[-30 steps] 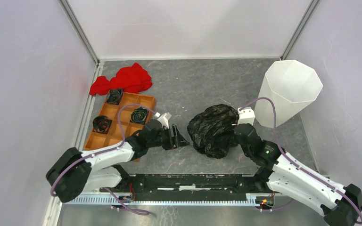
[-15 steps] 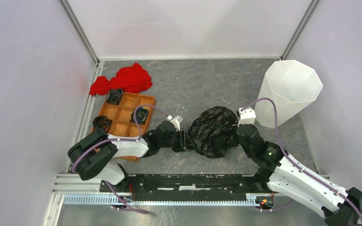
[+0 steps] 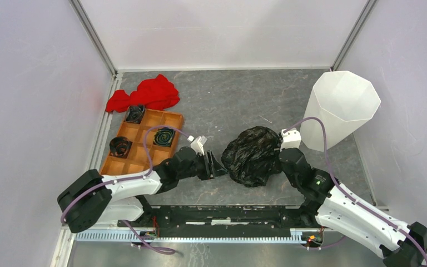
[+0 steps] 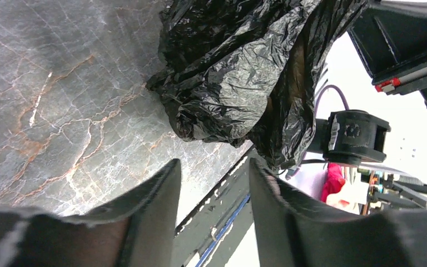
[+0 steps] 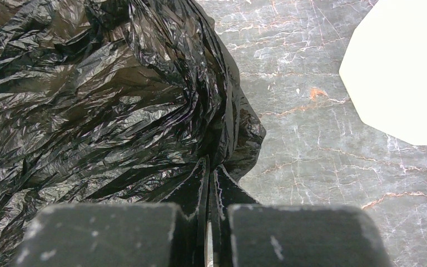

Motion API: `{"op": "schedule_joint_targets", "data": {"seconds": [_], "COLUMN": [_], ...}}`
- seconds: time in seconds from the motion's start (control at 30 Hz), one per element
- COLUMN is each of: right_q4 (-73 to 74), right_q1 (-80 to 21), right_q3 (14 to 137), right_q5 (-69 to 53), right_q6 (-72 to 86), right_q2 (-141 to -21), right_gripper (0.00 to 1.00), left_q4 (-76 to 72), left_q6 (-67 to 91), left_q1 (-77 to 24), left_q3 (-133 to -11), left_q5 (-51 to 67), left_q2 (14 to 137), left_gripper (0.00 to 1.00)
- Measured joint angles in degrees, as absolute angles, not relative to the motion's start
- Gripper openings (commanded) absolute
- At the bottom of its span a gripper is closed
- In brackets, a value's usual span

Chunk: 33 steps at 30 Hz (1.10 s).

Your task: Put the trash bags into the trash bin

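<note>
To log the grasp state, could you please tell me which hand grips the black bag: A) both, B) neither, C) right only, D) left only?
C: the right hand is pinched shut on the bag, while the left hand is open and holds nothing.

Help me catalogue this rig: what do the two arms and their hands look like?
The left arm and right arm are white shells between chunky black joints, each trailing a purple cable and carrying a white block at the wrist. A green light glows on the right arm. The left hand and right hand have matte black wedge-tipped fingers.
</note>
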State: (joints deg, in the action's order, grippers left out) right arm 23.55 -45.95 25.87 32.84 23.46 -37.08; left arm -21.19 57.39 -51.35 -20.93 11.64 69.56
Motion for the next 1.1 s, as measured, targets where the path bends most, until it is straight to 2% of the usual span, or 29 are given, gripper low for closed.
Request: {"op": "schedule_joint_targets", "data": {"seconds": [0.13, 0.23, 0.3, 0.47, 0.8, 1.0, 1.1], "right_q4": [23.4, 23.2, 23.2, 23.2, 23.3, 23.3, 23.2], "right_q1": [-46.0, -46.0, -46.0, -46.0, -46.0, -46.0, -46.0], "right_q3": [25.5, 25.5, 25.5, 25.5, 25.5, 25.5, 25.5], "right_q5": [32.3, 31.9, 31.9, 31.9, 30.9, 30.2, 30.1], "right_q6": [23.2, 23.2, 23.1, 23.1, 23.1, 23.1, 23.1], "right_q2": [-37.0, -36.6, -36.3, -35.4, -34.7, -34.5, -34.6], "right_gripper": [0.0, 0.0, 0.0, 0.0, 0.0, 0.0, 0.0], "left_q4": [-21.1, -21.1, -21.2, -23.0, -29.8, -30.2, -30.2], "left_q6": [58.0, 58.4, 58.5, 59.2, 60.5, 60.7, 60.8], "left_q1": [-51.9, -52.9, -53.9, -54.9, -56.4, -56.8, -56.8], "left_q3": [-20.8, -20.9, -21.1, -21.6, -24.8, -27.3, -29.2], "left_q5": [10.6, 10.6, 10.6, 10.9, 12.1, 12.1, 11.7], "left_q2": [69.8, 73.7, 77.4, 83.2, 87.8, 90.3, 92.2], "left_gripper": [0.32, 0.29, 0.29, 0.39, 0.45, 0.29, 0.18]}}
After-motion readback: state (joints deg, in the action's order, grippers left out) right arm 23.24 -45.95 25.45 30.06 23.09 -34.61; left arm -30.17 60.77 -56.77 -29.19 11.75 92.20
